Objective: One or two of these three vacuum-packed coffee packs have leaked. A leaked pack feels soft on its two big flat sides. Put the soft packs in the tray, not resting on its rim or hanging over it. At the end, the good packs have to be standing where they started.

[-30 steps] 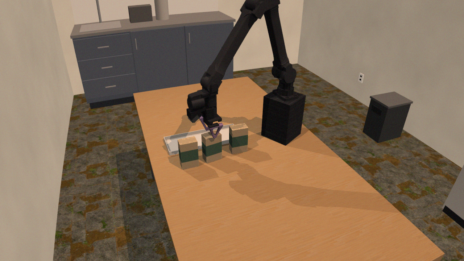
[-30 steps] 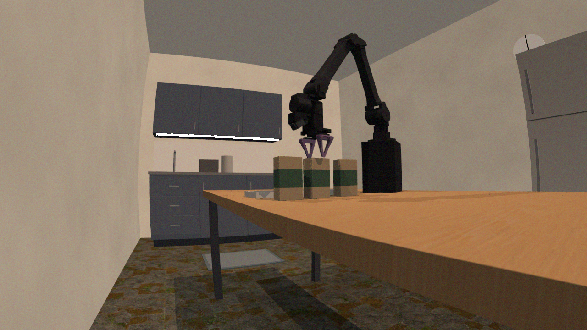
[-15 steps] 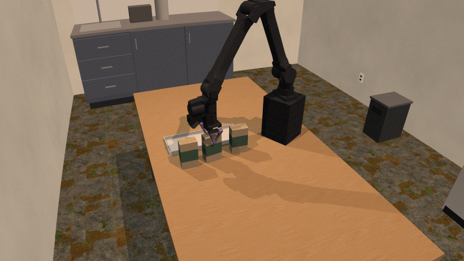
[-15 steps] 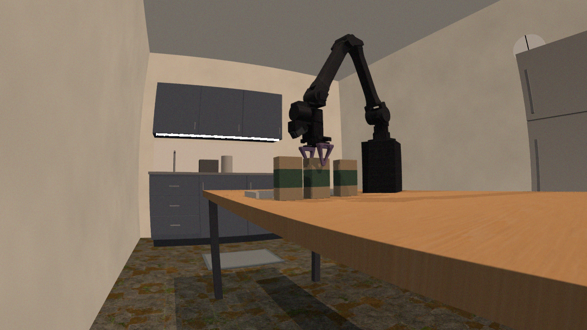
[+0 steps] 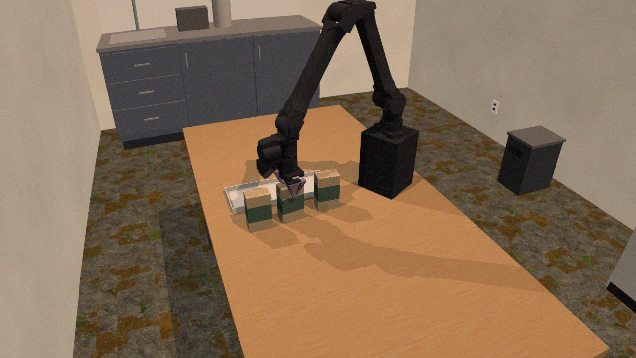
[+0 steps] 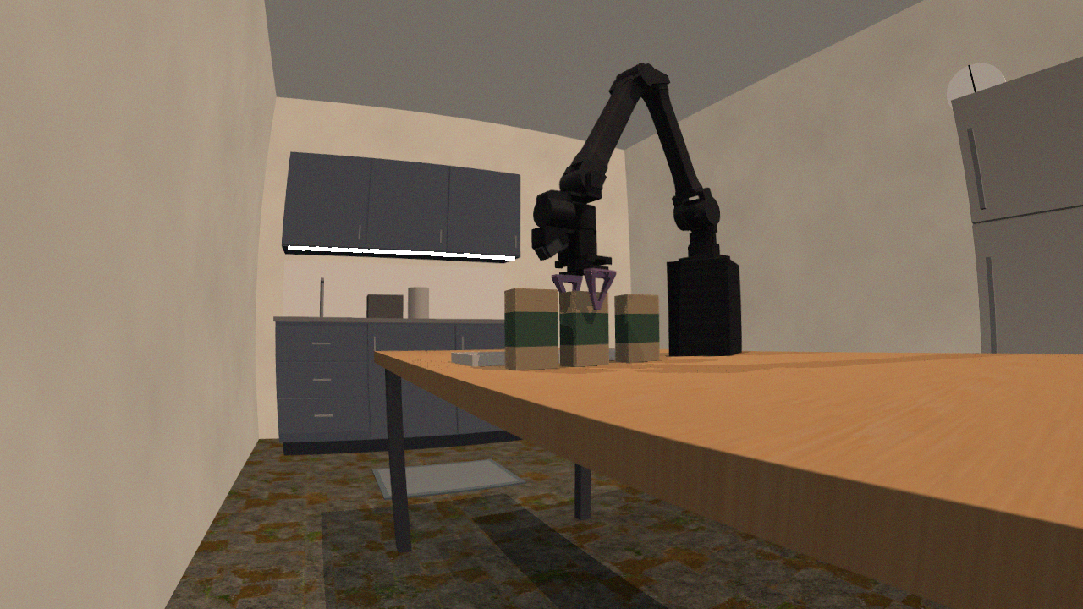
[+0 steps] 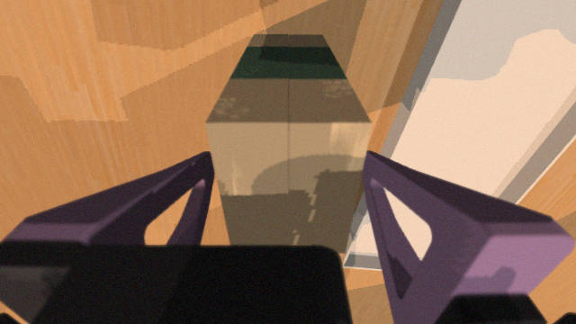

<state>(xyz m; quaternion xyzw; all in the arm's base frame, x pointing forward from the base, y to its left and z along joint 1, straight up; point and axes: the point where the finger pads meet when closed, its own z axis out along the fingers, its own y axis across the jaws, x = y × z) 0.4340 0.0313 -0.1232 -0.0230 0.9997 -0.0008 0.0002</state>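
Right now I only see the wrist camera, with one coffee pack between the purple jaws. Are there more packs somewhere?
Observer: Yes. Three packs stand in a row. Yours is the middle pack, with one pack on one side and another pack on the other.
Operator: I just see a corner of something white. What is it?
Observer: That is the tray. It is long and lies along the table behind the row of packs.
Operator: How far down are my jaws?
Observer: In the exterior view the open jaws straddle the top of the middle pack, with the tips above its green band.
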